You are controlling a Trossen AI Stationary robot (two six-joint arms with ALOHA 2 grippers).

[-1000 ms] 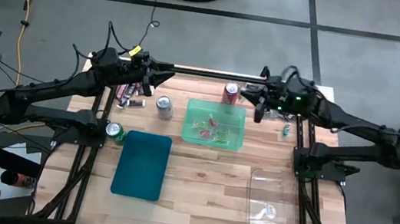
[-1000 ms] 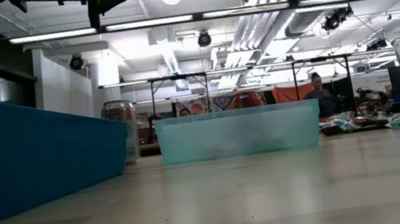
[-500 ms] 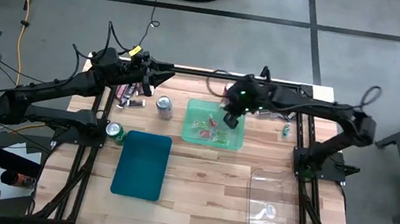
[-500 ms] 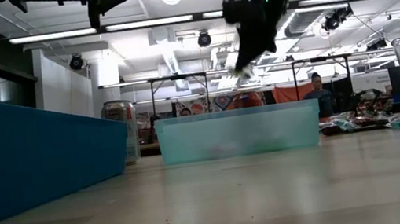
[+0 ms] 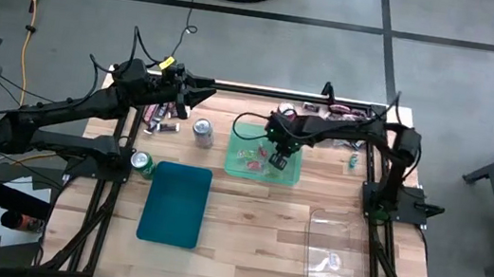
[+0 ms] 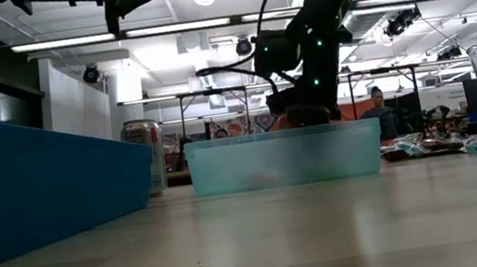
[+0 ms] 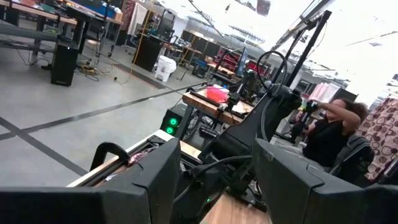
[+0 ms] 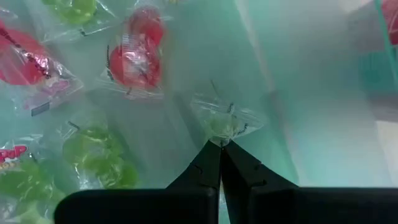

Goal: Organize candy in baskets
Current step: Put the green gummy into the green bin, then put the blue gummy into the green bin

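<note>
Three baskets sit on the wooden table: a light green basket at the middle back, a dark teal basket in front of it toward the left arm's side, and a clear basket at the front on the right arm's side. The right gripper hangs down inside the light green basket, its two fingers pressed together and holding nothing, at the clear wrapper of a pale green candy. Around it in that basket the right wrist view shows about six more wrapped candies, some red, such as one red candy, some green. The left gripper waits above the table's back left corner, its fingers spread apart and holding nothing. Three soda cans stand on the table: a silver can, a green can, and a third behind the green basket.
</note>
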